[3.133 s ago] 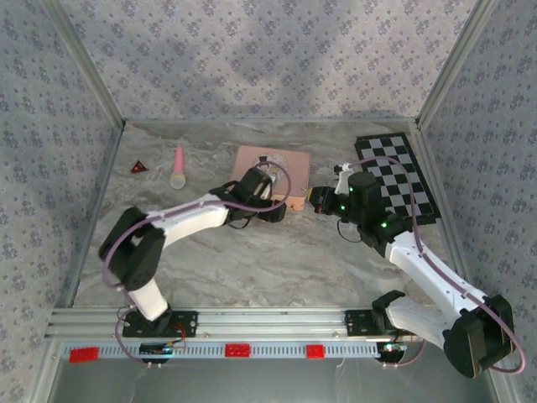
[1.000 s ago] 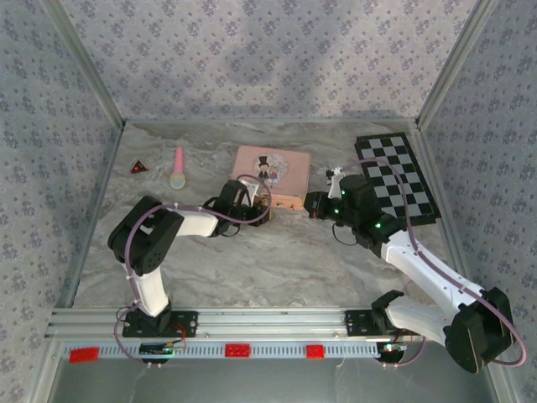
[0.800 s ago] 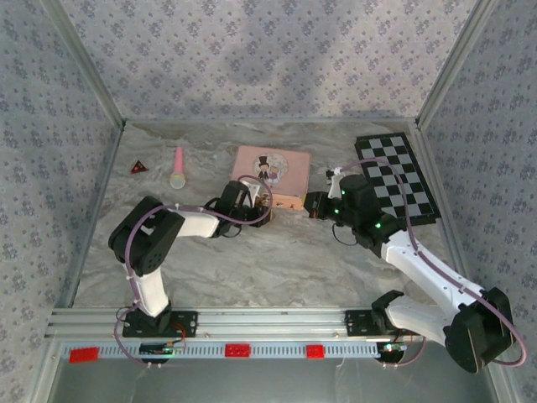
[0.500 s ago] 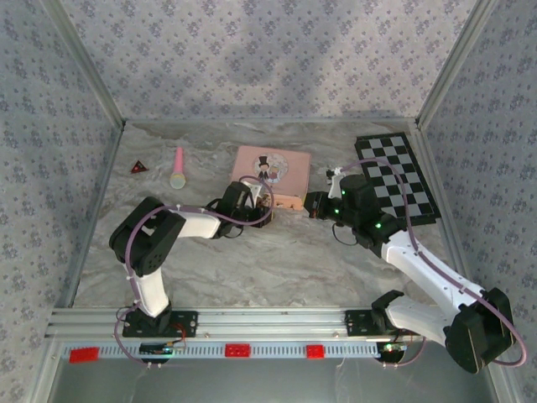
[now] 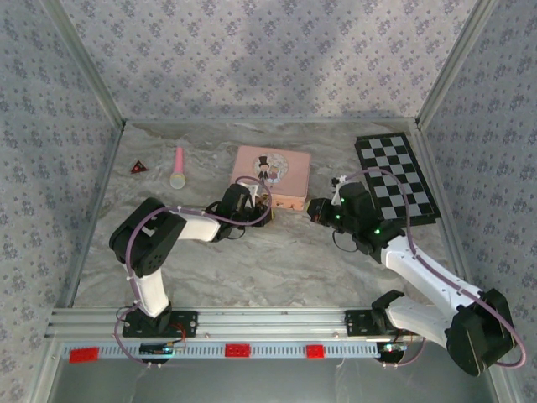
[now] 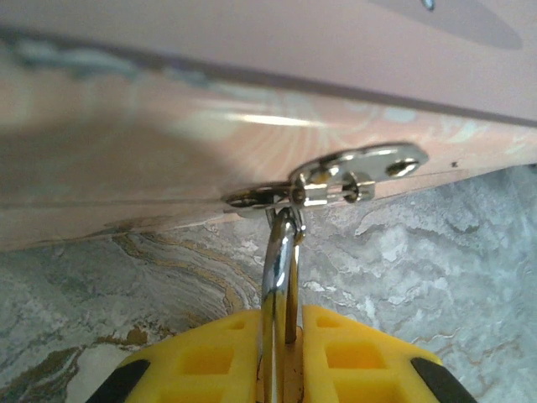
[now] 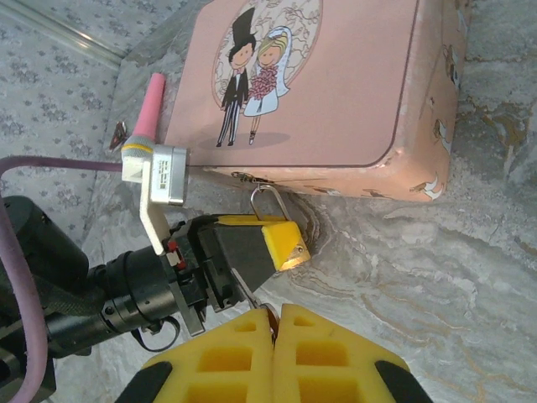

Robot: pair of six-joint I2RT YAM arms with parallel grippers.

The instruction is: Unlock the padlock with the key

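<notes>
The small brass padlock (image 7: 294, 258) hangs by its silvery shackle (image 6: 280, 260) from the hasp (image 6: 357, 172) on the front of the pink tin (image 5: 270, 172). My left gripper (image 6: 285, 340) is shut on the padlock body, one yellow finger on each side. In the top view it (image 5: 261, 207) sits against the tin's near edge. My right gripper (image 7: 275, 317) is shut on the key (image 7: 256, 302), whose blade sticks out up and to the left, toward the left gripper's fingers (image 7: 281, 235). The key tip is a short way from the padlock, not touching it.
The tin's lid (image 7: 319, 92) carries a cartoon couple. A pink stick with a pale round end (image 5: 178, 169) and a small red triangle (image 5: 138, 167) lie at the back left. A folded chessboard (image 5: 394, 176) lies at the back right. Metal posts and patterned walls enclose the marble table.
The left jaws have closed in on the padlock. My right gripper with the key has shifted down and slightly nearer.
</notes>
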